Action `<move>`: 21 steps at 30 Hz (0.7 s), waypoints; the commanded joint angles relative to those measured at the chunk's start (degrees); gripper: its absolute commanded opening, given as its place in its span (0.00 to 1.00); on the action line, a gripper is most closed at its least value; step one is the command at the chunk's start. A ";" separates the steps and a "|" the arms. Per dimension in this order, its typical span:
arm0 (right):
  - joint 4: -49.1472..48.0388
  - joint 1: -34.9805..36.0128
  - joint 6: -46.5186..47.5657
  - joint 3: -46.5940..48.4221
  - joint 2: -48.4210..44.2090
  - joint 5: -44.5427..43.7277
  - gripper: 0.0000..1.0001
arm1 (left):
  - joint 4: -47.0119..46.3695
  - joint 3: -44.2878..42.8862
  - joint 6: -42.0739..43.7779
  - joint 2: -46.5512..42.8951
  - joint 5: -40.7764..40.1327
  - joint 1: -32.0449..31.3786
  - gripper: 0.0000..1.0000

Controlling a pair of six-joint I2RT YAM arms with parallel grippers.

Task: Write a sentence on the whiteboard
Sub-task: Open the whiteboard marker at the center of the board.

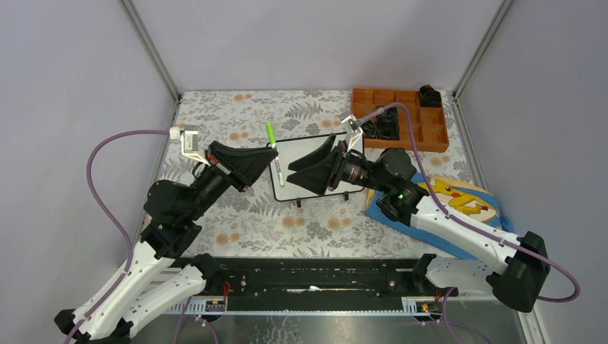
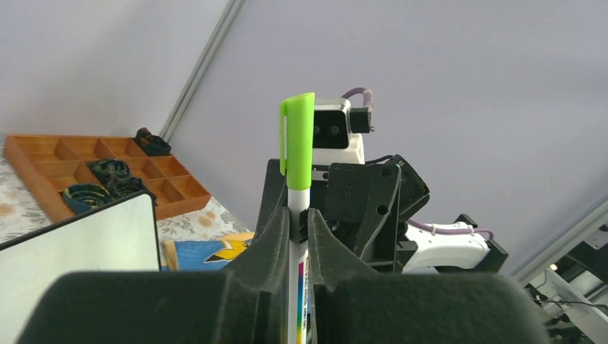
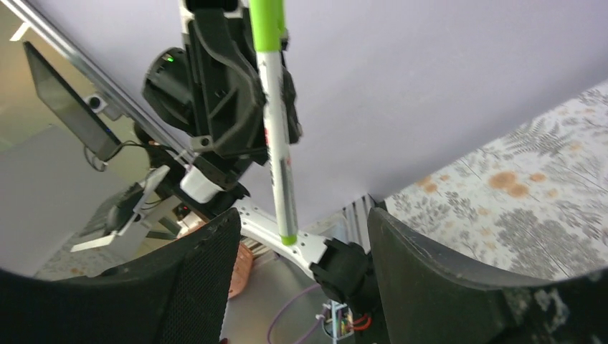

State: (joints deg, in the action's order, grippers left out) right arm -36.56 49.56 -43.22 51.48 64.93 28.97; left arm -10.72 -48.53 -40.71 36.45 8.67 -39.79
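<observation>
The whiteboard [image 1: 295, 152] lies mid-table on the floral cloth, and its visible surface is blank. A corner of it also shows in the left wrist view [image 2: 79, 251]. No green sentence is visible on it. My left gripper [image 1: 272, 160] is shut on a white marker [image 1: 274, 154] with its green cap on, held high above the board's left edge. The capped marker [image 2: 298, 165] stands upright between the left fingers [image 2: 276, 236]. My right gripper [image 1: 297, 169] is open over the board, facing the marker [image 3: 276, 129], with the marker's lower end just beyond its wide-apart jaws.
A wooden compartment tray [image 1: 430, 136] with black items stands at the back right. A blue Pikachu cloth [image 1: 459, 201] lies under the right arm. Metal frame posts [image 1: 150, 50] rise at the back corners.
</observation>
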 commanded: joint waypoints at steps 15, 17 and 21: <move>-14.09 1.32 -12.74 8.59 7.00 3.68 0.54 | -7.38 0.50 -5.96 -1.31 3.10 0.15 0.00; -14.78 1.37 -13.73 8.90 7.56 4.43 0.53 | -7.03 0.54 -5.90 -1.52 3.09 0.15 0.00; -15.84 1.99 -15.42 10.53 9.41 7.25 0.53 | -6.62 0.81 -5.58 -2.05 2.48 0.15 0.00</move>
State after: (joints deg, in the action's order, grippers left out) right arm -47.57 50.37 -56.01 58.11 73.10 32.51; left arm -14.28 -48.18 -46.00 35.33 10.61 -39.79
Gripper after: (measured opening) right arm 0.527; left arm 0.146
